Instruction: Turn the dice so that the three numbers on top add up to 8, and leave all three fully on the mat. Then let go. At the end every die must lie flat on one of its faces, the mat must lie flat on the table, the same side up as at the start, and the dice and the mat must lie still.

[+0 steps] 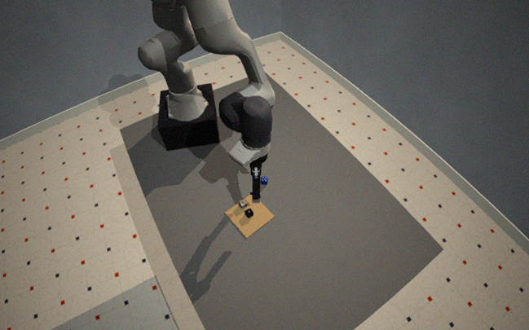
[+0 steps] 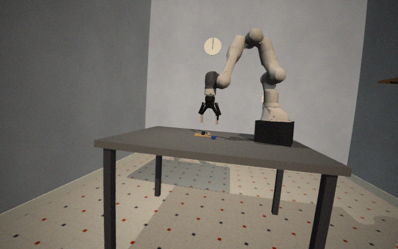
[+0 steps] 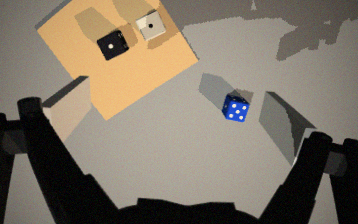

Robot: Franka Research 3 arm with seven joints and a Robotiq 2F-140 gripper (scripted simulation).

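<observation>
The gripper (image 3: 175,115) hangs above the grey table (image 2: 164,143) with its jaws spread wide and nothing between them. In the wrist view, the blue die (image 3: 236,107) lies on the bare tabletop just off the tan mat (image 3: 125,70), five pips up. Farther on, the black die (image 3: 113,44) and white die (image 3: 151,25) sit close together on the mat, each showing one pip. In the top view, the arm's black pedestal (image 2: 286,139) stands near the table's far edge.

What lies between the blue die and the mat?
Only bare table; the wrist view shows grey surface and shadow between the blue die and the mat.
</observation>
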